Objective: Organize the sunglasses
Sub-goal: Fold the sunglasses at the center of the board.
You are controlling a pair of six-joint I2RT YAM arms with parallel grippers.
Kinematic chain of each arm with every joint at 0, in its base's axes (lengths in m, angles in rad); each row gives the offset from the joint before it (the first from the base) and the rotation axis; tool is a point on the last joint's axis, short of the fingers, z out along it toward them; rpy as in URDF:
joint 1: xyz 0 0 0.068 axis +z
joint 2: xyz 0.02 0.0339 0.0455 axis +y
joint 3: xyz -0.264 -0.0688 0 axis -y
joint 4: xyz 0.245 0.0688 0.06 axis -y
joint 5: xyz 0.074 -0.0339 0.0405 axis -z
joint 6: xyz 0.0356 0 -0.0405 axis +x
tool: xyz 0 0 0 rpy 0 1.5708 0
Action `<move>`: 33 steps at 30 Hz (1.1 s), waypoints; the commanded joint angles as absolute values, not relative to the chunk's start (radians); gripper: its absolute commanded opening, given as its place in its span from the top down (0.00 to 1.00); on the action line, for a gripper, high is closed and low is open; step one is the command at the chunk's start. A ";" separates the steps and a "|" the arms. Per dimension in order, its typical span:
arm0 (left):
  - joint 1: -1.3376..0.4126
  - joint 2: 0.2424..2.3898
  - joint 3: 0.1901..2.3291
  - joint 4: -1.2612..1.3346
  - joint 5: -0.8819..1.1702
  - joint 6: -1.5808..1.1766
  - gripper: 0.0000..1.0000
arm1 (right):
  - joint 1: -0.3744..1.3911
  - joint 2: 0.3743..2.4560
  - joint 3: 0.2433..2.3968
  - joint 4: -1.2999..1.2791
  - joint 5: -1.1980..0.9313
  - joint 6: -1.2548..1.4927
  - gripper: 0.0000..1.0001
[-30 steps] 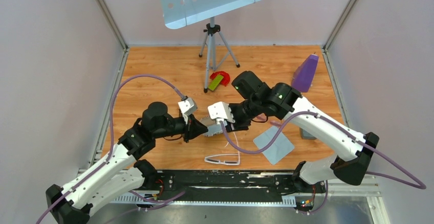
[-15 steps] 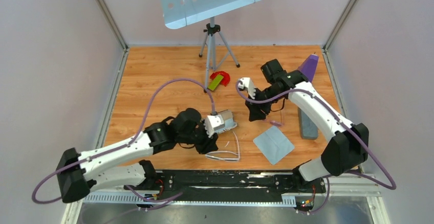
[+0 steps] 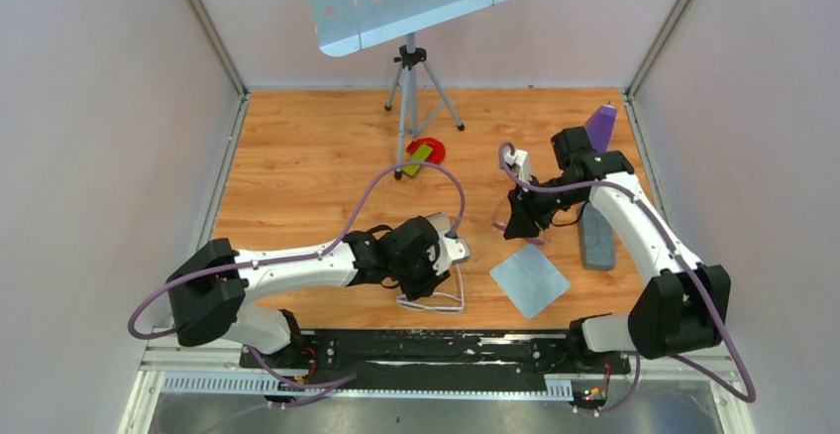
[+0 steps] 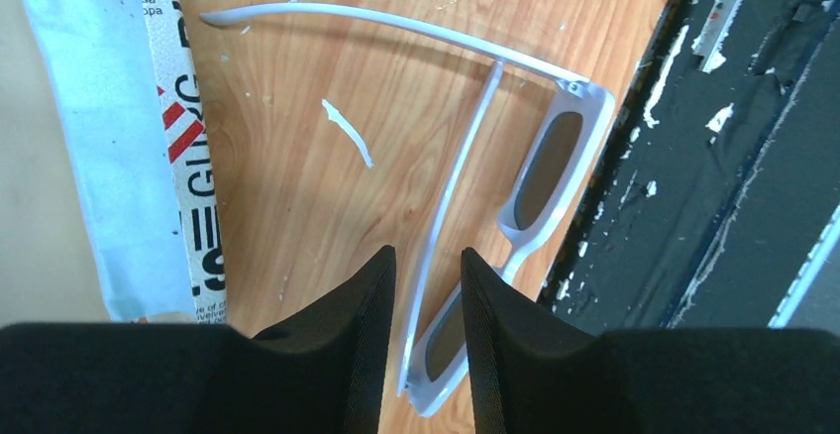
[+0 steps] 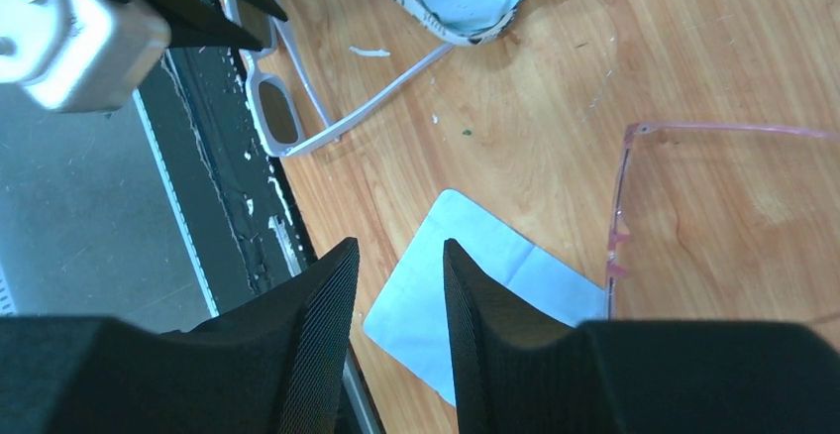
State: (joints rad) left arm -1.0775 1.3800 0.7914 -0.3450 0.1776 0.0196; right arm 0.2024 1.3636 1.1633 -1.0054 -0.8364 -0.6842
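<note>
A white-framed pair of sunglasses with dark lenses lies by the table's near edge, one slender arm swung out. My left gripper hovers open just over it, the folded arm running between the fingers without visible contact. A second pair of glasses, translucent pink and thin-framed, lies on the wood further right. My right gripper is open and empty above a light blue cloth, close to the pink pair's left side.
A pale blue soft pouch with printed lettering lies just beyond the white pair. A grey oblong case sits right of the cloth. A red and green item, a tripod stand and a purple object stand further back.
The grippers, earlier together at mid-table on a small item, have separated. My left one came down over the white pair, whose arm was already out. My right one pulled back right.
</note>
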 commanded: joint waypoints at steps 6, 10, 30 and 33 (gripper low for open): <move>-1.084 1.450 0.807 -0.303 0.195 0.052 0.70 | 0.185 1.384 1.046 -1.008 -0.899 -0.581 0.57; -1.084 1.459 0.804 -0.311 0.190 0.056 0.72 | 0.204 1.508 1.055 -1.026 -0.936 -0.476 0.59; -1.279 0.940 0.627 -0.401 -0.213 -0.508 0.76 | 0.545 1.701 1.065 -0.820 -0.573 -0.328 0.75; -1.433 1.006 0.636 -0.411 -0.281 -0.473 0.83 | 0.572 1.728 1.081 -0.797 -0.578 -0.310 0.76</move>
State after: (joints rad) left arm -1.2907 0.9287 0.6498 -0.3485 -0.2039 -0.4271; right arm 0.5316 1.6981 1.0691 -0.8429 -0.6186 -0.3439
